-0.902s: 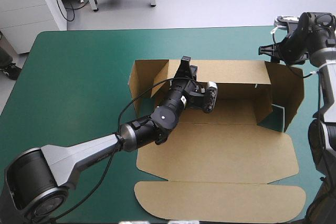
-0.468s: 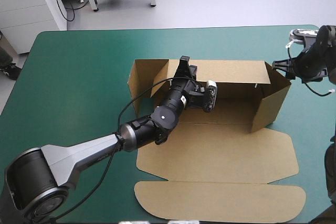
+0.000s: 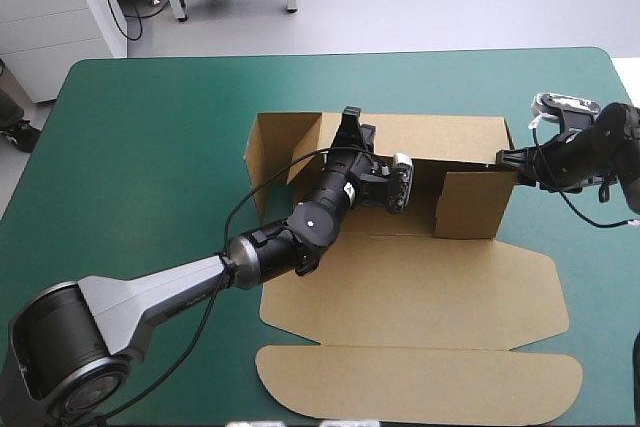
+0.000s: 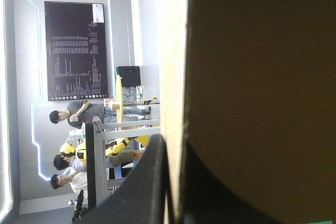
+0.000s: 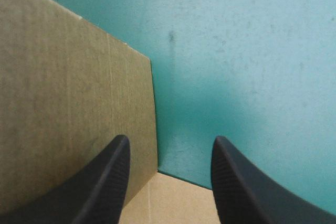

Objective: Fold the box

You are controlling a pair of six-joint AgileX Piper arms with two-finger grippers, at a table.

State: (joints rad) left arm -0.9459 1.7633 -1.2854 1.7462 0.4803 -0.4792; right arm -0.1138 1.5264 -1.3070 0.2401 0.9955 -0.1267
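We find the box (image 3: pixel 420 287) at the middle of the table (image 3: pixel 150 127), its lid panels flat toward the near edge and its back wall raised. The left pincer (image 3: pixel 349 125) is clamped over the top edge of that wall near its left end. In its wrist view the board stands between the all-but-closed fingers. The right-end flap (image 3: pixel 470 204) stands upright, turned inward across the tray. The right pincer (image 5: pixel 170 142) sits at the box's far right corner, fingers well apart and gripping nothing. One finger (image 5: pixel 105 182) lies over the flap's board, apparently touching it, though we cannot confirm contact. Teal-green table shows between the fingers.
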